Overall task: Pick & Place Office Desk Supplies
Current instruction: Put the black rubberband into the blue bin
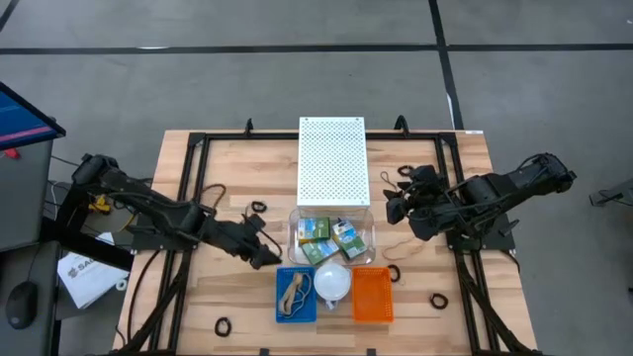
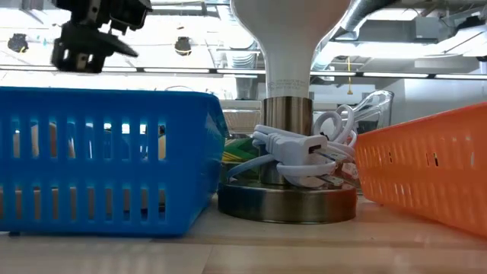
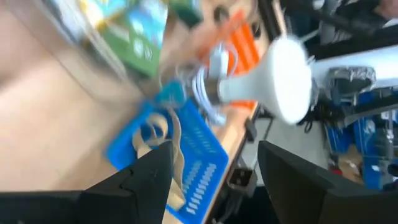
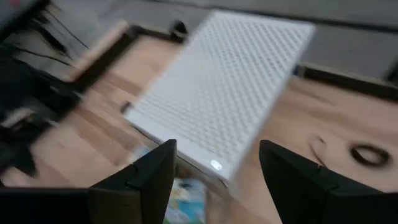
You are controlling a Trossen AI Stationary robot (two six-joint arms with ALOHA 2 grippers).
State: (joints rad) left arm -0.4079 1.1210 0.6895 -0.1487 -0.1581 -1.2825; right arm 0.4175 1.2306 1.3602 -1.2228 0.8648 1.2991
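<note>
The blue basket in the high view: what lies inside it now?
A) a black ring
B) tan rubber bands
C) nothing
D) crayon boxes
B: tan rubber bands lie in the blue basket, seen also in the left wrist view; the crayon boxes sit in the clear container.

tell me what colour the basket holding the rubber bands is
Blue: the basket with the tan rubber bands shows best in the high view; the neighbouring basket is orange.

Pale wood table (image 1: 247, 307), slotted plastic-looking blue basket (image 2: 99, 160), brushed metal lamp base (image 2: 285, 199)
</note>
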